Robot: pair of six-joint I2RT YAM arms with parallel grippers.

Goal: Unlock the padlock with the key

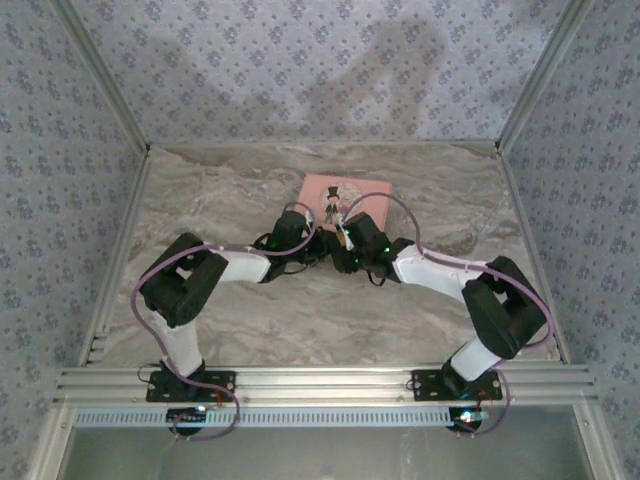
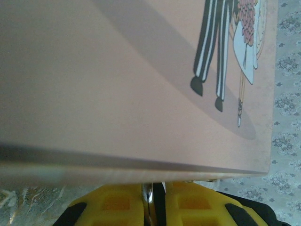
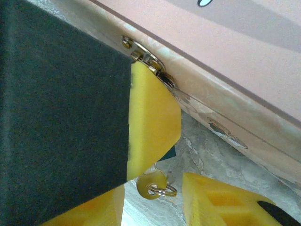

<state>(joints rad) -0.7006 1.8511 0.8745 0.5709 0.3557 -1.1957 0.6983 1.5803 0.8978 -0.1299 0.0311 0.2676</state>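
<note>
Left pincer (image 2: 153,200) clamps padlock (image 3: 168,153); key (image 3: 151,182), probably inserted, hangs beneath, right pincer (image 3: 153,197) parted around it; turn not yet made.

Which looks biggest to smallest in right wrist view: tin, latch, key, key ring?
1. tin
2. latch
3. key, only its head showing
4. key ring
Latch versus key is close, so unsure.

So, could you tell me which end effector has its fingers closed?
The left end effector: its yellow fingers pinch a metal sliver, while the right end effector's stand apart around the key.
</note>
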